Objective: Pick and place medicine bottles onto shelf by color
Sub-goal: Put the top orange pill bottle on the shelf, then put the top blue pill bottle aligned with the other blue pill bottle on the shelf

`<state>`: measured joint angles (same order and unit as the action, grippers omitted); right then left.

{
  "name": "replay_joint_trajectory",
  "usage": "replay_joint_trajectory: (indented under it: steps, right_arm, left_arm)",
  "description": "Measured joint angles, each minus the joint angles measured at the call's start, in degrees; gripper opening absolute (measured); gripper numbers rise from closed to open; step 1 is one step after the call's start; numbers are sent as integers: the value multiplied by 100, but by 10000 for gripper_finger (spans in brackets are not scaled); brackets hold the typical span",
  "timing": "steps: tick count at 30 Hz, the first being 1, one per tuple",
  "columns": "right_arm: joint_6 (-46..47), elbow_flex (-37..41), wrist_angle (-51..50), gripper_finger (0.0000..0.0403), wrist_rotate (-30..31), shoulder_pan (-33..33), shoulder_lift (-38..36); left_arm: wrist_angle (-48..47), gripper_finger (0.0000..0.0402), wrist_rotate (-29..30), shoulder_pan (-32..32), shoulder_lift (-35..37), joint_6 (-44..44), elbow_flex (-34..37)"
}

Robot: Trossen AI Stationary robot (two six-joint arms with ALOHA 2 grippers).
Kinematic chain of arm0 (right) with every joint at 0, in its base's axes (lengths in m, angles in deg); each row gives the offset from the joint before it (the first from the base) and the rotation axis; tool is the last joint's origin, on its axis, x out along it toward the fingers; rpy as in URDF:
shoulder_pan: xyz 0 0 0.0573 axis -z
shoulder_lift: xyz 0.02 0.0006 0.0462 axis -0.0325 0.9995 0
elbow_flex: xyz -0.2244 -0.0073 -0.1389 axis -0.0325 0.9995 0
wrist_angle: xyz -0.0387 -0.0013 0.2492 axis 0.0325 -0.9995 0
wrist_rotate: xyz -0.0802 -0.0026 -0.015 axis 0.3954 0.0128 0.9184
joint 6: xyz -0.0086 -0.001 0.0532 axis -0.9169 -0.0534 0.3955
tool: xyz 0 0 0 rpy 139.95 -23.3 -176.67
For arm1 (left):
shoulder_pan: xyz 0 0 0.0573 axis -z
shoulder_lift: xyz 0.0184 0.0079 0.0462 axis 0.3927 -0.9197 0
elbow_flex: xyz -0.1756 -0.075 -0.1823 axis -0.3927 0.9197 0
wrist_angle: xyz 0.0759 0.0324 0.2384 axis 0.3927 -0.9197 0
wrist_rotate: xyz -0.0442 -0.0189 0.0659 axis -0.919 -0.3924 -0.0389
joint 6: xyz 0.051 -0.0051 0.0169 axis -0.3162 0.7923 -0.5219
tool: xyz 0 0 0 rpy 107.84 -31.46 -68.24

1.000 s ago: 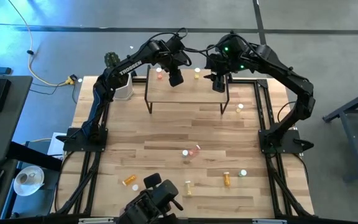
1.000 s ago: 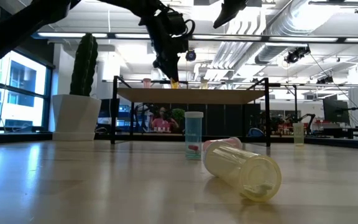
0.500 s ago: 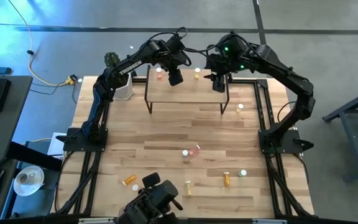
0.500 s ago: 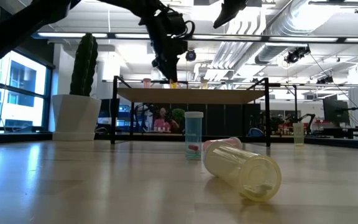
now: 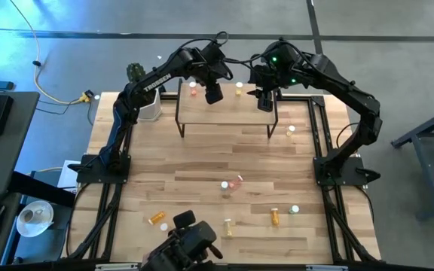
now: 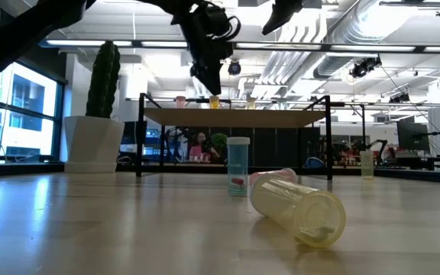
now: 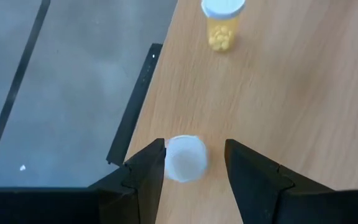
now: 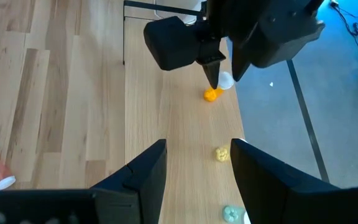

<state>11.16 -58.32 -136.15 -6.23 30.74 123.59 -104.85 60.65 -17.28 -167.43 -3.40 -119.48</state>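
Note:
The shelf point(image 5: 224, 113) stands at the table's far side on thin black legs. On it stand a pink bottle point(image 5: 194, 90), an orange bottle point(image 8: 211, 94), a yellow bottle point(image 8: 221, 154) and a pale green one point(image 8: 232, 213). My left gripper point(image 7: 188, 171) is open just above the orange bottle; in its wrist view its fingers frame the bottle's white cap point(image 7: 186, 158). My right gripper point(image 8: 194, 180) is open and hangs high over the shelf's right part. More medicine bottles lie or stand on the near tabletop, among them a pink one point(image 5: 237, 181) and a yellow one point(image 6: 296, 206).
A white cactus pot point(image 5: 151, 109) stands left of the shelf. Loose bottles are scattered over the near half of the table: orange point(image 5: 157, 218), yellow point(image 5: 227, 224), orange point(image 5: 274, 217), green point(image 5: 294, 209); another stands just right of the shelf. A dark camera mount point(image 5: 187, 241) sits at the near edge.
My left gripper has let go of the orange bottle and risen a little off it. The bottle stays standing upright on the shelf. My right gripper has kept still.

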Motion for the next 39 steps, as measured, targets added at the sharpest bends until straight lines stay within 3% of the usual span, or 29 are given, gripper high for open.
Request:
replay_joint_trajectory:
  steps: [16,25,29,39]
  right_arm:
    - [75,-2,-16,170,61,-3,0]
    - [557,16,-1070,170,-321,-4,0]
    - [590,587,-1038,170,-731,-55,-117]
    - [1011,2877,238,170,-538,-301,-1072]
  left_arm:
    - [-281,159,196,76,391,50,-205]
    - [-417,159,-1070,72,784,247,118]
    - [-359,159,-1395,98,895,258,671]
    - [659,159,-1438,384,1627,361,2523]
